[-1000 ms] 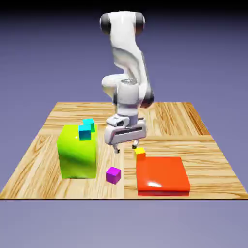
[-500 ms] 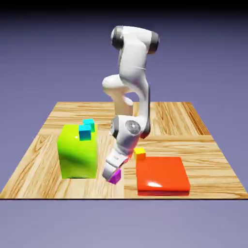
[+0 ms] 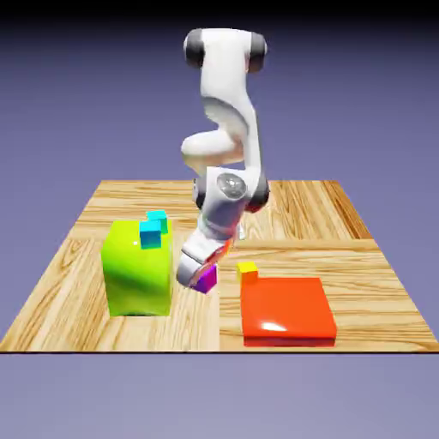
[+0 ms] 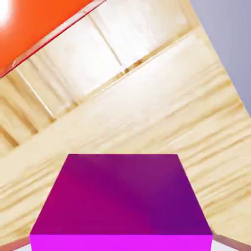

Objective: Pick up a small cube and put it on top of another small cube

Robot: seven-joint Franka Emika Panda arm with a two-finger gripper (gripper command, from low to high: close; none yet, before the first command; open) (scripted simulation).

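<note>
Gripper (image 3: 199, 276) is clenching the small purple cube (image 3: 205, 279) clear of the table (image 3: 343, 214), tilted; slipping likely if the wrist is swinging fast.

The gripper (image 3: 199, 273) is clamped on the purple cube (image 3: 206, 279), held clear of the table (image 3: 343, 223). It hangs between the green block (image 3: 135, 270) and the yellow cube (image 3: 248, 272).

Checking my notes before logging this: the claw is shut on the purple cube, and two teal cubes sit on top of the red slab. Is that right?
Not quite. The two teal cubes sit on the big green block, not the red slab, as the exterior view shows. The claw is indeed shut on the purple cube.
</note>
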